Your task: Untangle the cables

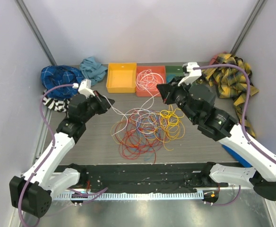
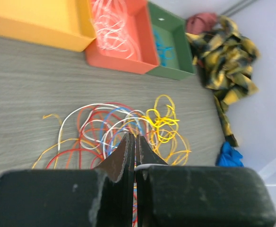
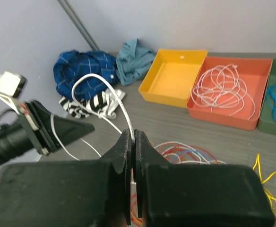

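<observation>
A tangle of red, orange, white, blue and yellow cables (image 1: 145,127) lies mid-table; it also shows in the left wrist view (image 2: 124,125). A white cable (image 1: 124,112) runs slack between both grippers. My left gripper (image 1: 107,104) is shut left of the tangle, with the white cable (image 2: 150,166) held between its fingers. My right gripper (image 1: 160,91) is shut on the white cable (image 3: 105,85) above the tangle's far edge. In the right wrist view the cable arcs from my right gripper (image 3: 132,138) toward the left gripper (image 3: 64,130).
Along the back stand a yellow tray (image 1: 121,85), a red-orange tray (image 1: 142,90) holding white cables, and a green tray (image 1: 175,70) with blue cables. Clothes lie back left (image 1: 57,75) and back right (image 1: 230,75). A blue object (image 1: 232,153) lies under the right arm.
</observation>
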Tool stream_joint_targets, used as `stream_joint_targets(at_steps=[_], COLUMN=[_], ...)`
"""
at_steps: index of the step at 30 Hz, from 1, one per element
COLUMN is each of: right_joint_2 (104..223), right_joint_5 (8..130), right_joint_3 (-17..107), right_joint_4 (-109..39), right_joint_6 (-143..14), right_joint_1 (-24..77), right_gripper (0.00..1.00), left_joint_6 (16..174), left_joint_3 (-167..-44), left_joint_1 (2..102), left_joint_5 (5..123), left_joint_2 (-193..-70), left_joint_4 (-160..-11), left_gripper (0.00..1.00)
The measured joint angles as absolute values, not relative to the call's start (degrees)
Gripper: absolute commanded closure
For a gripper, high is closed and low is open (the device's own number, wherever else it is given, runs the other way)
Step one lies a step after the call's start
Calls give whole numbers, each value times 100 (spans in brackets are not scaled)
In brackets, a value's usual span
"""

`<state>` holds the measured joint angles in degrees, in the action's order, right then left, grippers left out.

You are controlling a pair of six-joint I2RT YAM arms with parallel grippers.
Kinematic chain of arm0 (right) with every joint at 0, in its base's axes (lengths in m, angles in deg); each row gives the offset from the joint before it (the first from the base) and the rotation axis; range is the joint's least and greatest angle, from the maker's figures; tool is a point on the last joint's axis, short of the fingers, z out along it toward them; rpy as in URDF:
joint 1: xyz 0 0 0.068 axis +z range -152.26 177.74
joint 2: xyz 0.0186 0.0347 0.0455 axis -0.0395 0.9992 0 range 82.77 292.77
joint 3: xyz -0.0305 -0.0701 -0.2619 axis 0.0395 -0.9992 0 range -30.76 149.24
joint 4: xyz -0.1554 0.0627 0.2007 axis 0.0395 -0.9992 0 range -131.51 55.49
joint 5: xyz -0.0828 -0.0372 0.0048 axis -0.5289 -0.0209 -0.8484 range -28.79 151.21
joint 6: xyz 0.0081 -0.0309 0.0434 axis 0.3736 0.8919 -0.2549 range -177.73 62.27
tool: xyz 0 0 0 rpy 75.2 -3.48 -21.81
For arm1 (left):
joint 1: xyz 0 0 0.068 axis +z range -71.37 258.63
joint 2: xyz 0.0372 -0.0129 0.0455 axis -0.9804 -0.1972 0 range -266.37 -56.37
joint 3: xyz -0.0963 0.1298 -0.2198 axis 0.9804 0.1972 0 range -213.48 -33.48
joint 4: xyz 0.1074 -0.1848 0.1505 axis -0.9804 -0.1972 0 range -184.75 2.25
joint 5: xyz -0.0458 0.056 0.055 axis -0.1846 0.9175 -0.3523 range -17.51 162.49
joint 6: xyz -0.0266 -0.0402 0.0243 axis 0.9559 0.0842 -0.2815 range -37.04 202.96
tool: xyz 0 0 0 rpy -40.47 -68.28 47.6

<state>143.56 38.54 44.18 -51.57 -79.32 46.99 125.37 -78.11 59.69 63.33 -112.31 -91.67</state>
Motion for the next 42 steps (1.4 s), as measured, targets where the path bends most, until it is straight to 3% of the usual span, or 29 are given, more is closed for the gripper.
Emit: stream_joint_targets(at_steps=[6,16,42], right_joint_2=[14144,13434,14468], right_joint_5=[4087,4146,5482], right_joint_3=[3452,1972,1797], right_joint_4=[-5041,-5138,-4392], right_joint_6=[-8176,-8539,-8633], right_joint_1=[4699,4699,5003], right_gripper=[99,99,99], left_joint_6=[12144,11680,11481], left_joint_3=[-8394,-8200,-9277], left_joint_1=[5938,5914,5014], left_joint_5=[6040,6101,6496], left_joint_2=[-11126,-10789,-11530], left_joint_4=[-9903,-11243,-11451], left_gripper=[100,100,100])
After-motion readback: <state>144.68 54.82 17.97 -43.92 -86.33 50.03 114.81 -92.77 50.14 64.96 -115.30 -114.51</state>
